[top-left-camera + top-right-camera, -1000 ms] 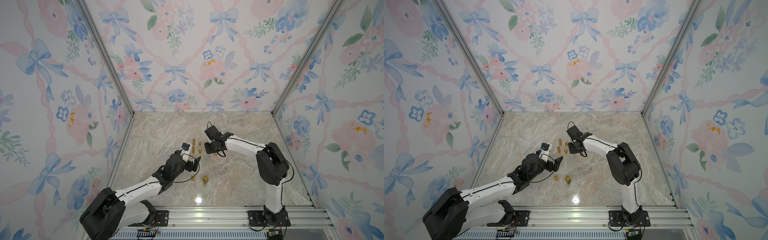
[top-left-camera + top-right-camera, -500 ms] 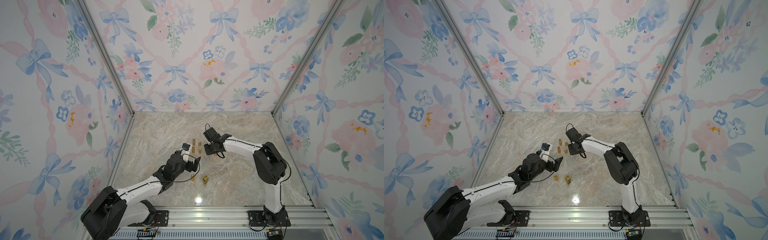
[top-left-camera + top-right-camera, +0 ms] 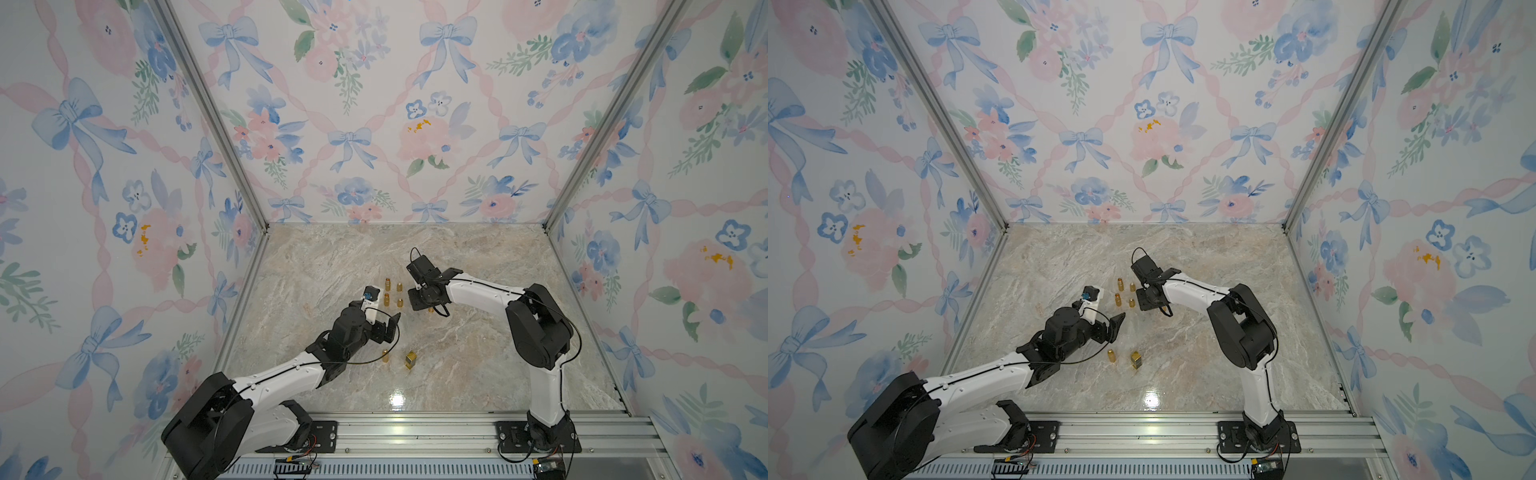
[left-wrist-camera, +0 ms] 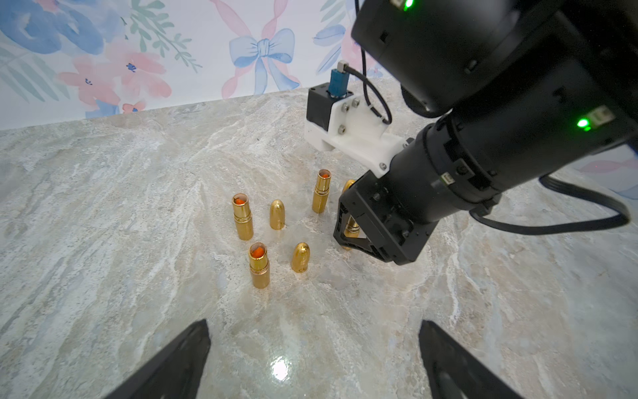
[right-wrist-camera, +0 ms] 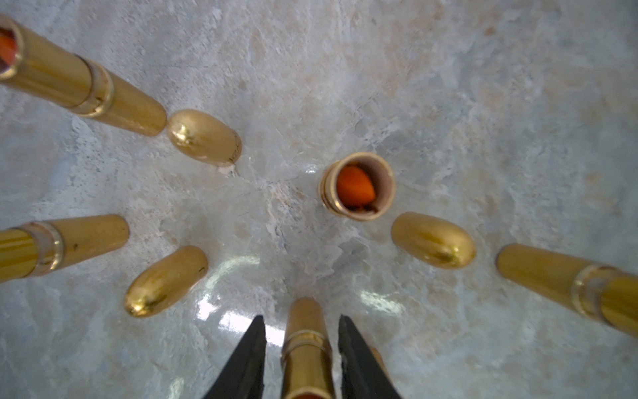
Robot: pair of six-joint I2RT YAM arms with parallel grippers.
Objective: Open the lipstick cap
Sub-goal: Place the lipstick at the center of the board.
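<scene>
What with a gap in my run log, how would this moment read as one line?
right fingers: slightly open, flanking upright uncapped lipstick | left fingers: wide open, empty

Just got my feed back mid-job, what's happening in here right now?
The right gripper straddles a standing gold lipstick tube, jaws slightly clear of it, not gripping. The left gripper hangs open and empty nearby. Several opened tubes and loose caps stand on the marble table.
</scene>
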